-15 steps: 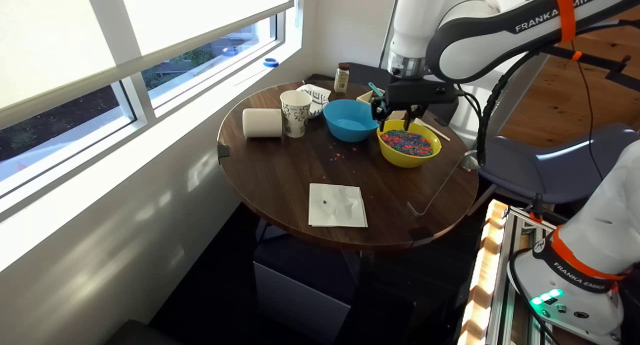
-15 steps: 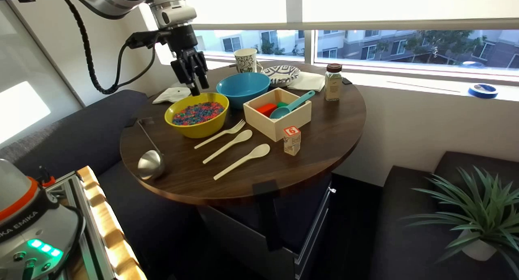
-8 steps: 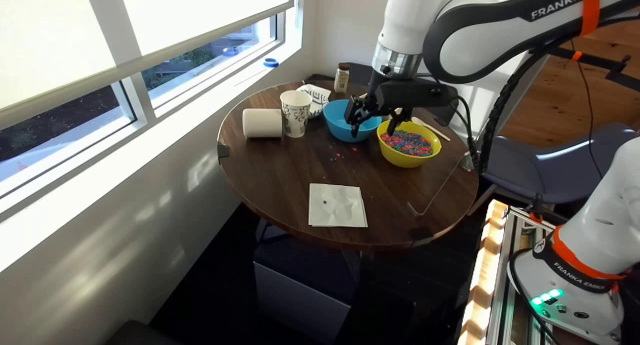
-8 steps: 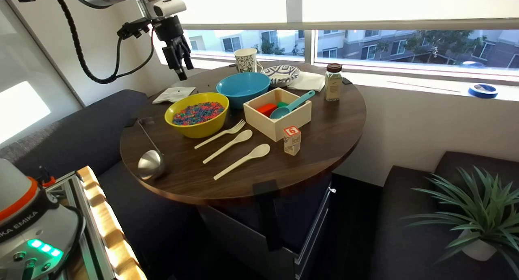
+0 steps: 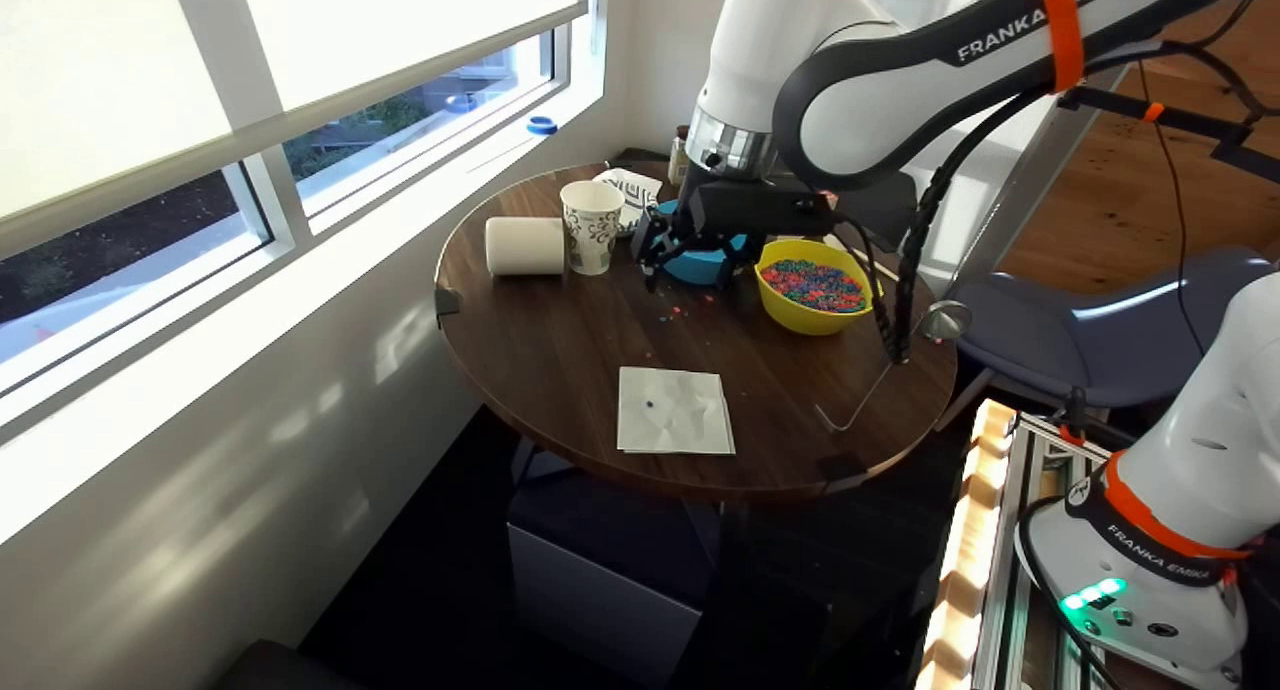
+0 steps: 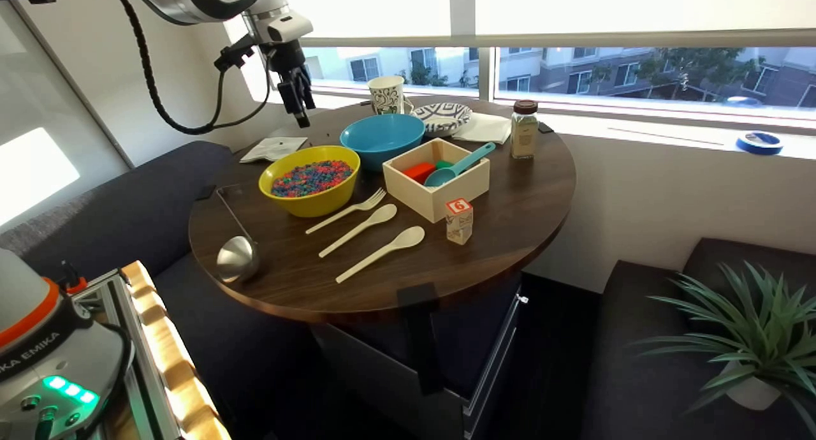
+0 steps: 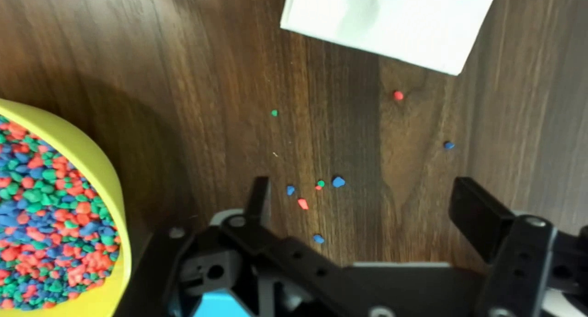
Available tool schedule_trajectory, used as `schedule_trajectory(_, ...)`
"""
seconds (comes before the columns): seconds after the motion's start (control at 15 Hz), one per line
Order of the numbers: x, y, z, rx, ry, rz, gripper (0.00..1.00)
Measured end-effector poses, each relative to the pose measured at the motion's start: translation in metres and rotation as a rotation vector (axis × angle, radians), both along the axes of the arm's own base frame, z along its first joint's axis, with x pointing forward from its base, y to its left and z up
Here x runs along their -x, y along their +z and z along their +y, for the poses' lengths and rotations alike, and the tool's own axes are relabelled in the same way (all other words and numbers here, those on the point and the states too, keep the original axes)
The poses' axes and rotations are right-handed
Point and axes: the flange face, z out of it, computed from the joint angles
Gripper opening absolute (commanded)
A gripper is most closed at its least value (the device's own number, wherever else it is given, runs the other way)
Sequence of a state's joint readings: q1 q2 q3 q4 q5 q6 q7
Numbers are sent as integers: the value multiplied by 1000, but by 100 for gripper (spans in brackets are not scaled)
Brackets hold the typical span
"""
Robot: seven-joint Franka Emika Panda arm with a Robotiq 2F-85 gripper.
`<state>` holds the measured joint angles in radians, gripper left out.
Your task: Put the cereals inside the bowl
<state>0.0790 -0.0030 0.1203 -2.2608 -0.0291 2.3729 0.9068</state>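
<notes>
Wrist view, lower left: the yellow bowl (image 7: 97, 170) holds the heaped cereals (image 7: 50, 220), presumably because such tiny pieces would otherwise scatter. Mid-frame, loose bits (image 7: 338, 182) lie strewn on the surface (image 7: 216, 78), and the hand (image 7: 359, 195) hangs above them, spread and holding nothing, probably so it can close on some and drop them in with the rest.

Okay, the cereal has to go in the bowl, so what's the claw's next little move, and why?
Probably lower the claw toward the loose bits on the table. It hangs open, holding nothing, and several bits show between its fingers in the wrist view. Most of the cereal is already in the yellow bowl, so those seem the likely target.
</notes>
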Motion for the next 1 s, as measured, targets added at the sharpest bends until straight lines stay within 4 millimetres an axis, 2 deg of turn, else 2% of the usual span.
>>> schedule_trajectory(0.13, -12, -8, -2, -4, 0, 5, 99)
schedule_trajectory(0.27, -22, -16, -3, -6, -2, 13, 81)
schedule_trajectory(0.47, -34, -27, -4, -7, -5, 25, 66)
schedule_trajectory(0.6, -41, -35, -6, -6, -11, 35, 70)
schedule_trajectory(0.8, -47, -47, -12, -5, -23, 51, 67)
schedule_trajectory(1.0, -50, -56, -16, -2, -31, 65, 59)
